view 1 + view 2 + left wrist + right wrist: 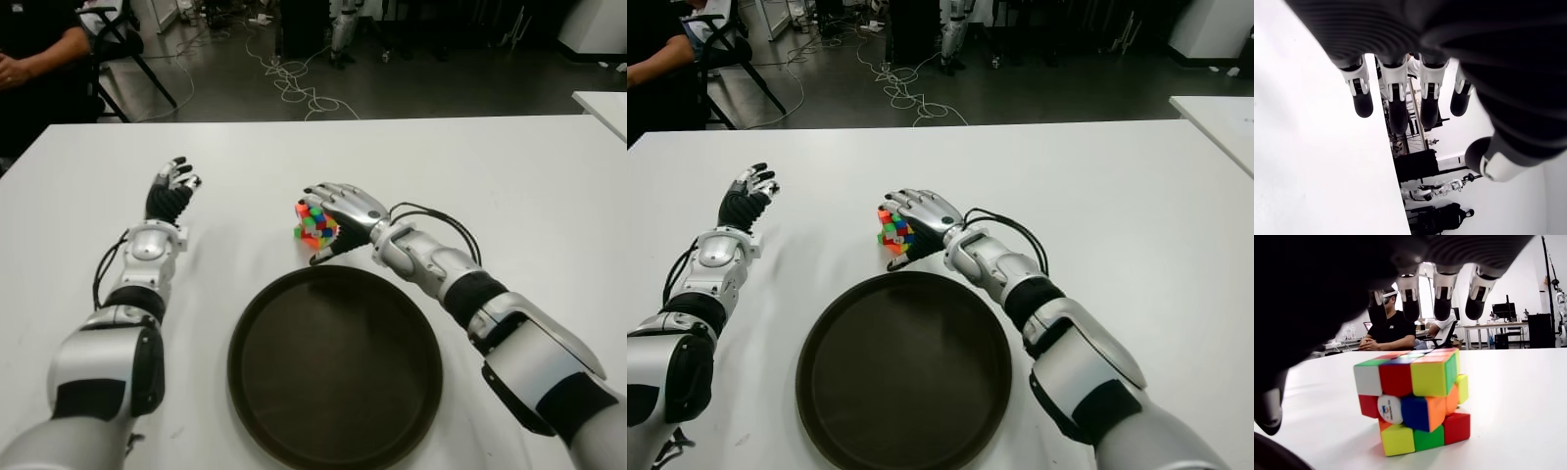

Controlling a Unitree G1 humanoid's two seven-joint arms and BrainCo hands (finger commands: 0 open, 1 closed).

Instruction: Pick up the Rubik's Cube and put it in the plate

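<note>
White table (509, 186); Rubik's Cube (1413, 399) under spread fingers (1443, 303).

A scrambled multicoloured Rubik's Cube (313, 224), layers twisted askew, sits at frame centre just above the round, empty dark brown plate (335, 364).

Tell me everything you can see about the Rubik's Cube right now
The Rubik's Cube is a scrambled three-by-three of glossy plastic, with red, green, yellow, orange, blue and white tiles and a round logo on one white tile. Its layers are twisted out of line. It sits on the white table, just beyond the dark round plate. The right hand arches over it with fingers spread above its top, not yet closed on it.
</note>
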